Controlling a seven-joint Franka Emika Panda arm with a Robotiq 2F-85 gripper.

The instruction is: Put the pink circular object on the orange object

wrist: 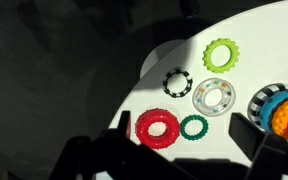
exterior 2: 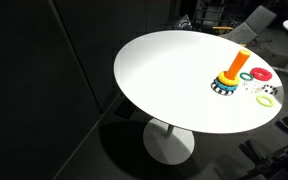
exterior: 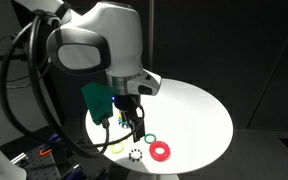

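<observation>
1. The pink ring (wrist: pixel 140 128) is a plain pinkish red.
2. The peg (exterior 2: pixel 242 62) is solid orange.
3. The base rings (wrist: pixel 262 103) around it are yellow on top, then blue, then striped black and white.
4. The green ring (wrist: pixel 184 126) is a dark, plain green.
5. The lime ring (wrist: pixel 209 55) is a bright yellow-green.
6. The dotted ring (wrist: pixel 165 82) alternates black and white.
7. The clear ring (wrist: pixel 199 98) is whitish with small coloured specks.
8. The table (exterior 2: pixel 164 70) is plain white against dark surroundings.
9. The arm (exterior: pixel 104 40) is white and grey, with a teal block below.
</observation>
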